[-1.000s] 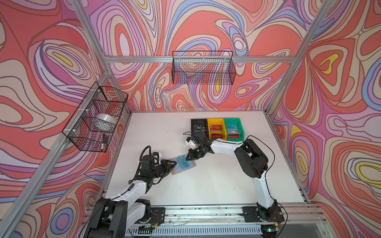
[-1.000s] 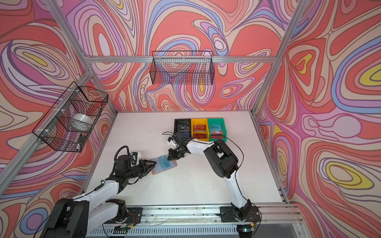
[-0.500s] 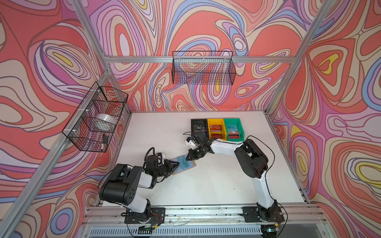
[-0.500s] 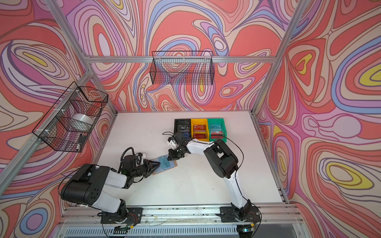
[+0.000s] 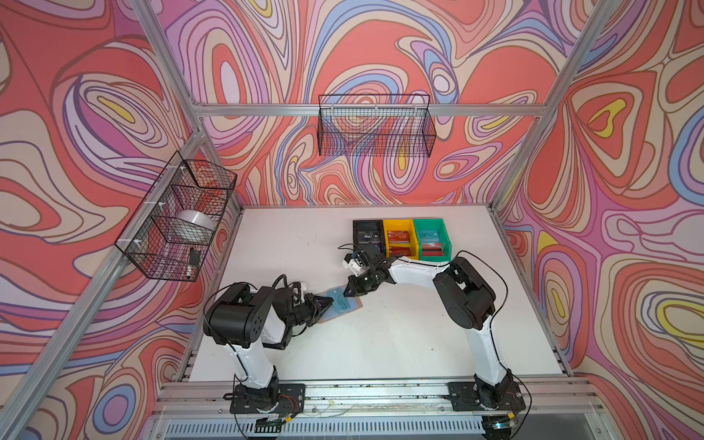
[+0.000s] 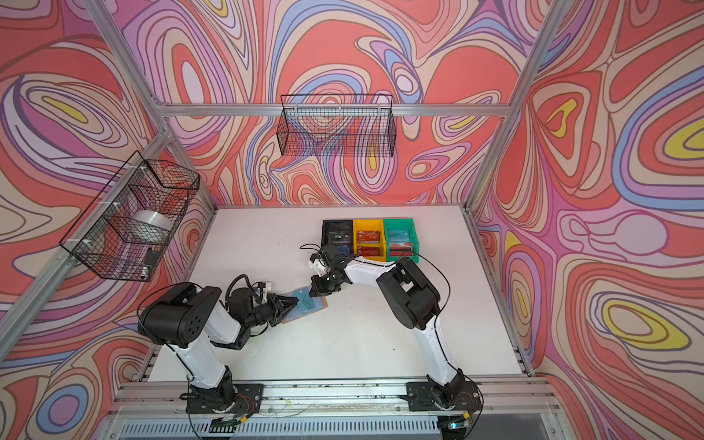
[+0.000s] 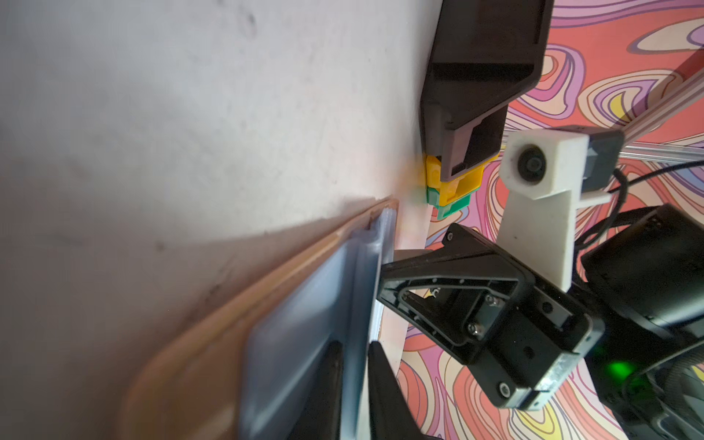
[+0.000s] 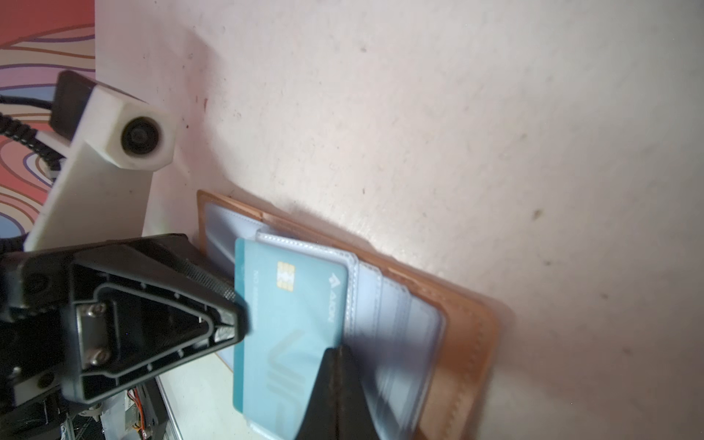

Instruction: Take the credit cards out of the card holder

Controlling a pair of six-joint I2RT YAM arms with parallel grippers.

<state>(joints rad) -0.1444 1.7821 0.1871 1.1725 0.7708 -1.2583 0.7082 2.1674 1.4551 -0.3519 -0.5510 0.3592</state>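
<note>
At the card holder (image 8: 468, 343): left gripper (image 7: 355, 347) narrow round the teal card (image 8: 289, 304), grip uncertain; right gripper (image 8: 337, 354) closed, empty, on top. Catch the sleeve (image 8: 400, 316) and you'll likely drag everything.

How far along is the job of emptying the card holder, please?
Done: the card holder lies open. In hand: the right gripper, shut, rests on its sleeves, while the left gripper pinches the edge of the teal card, which sticks out of its sleeve. Left: pulling it free; no other cards show in the holder.
</note>
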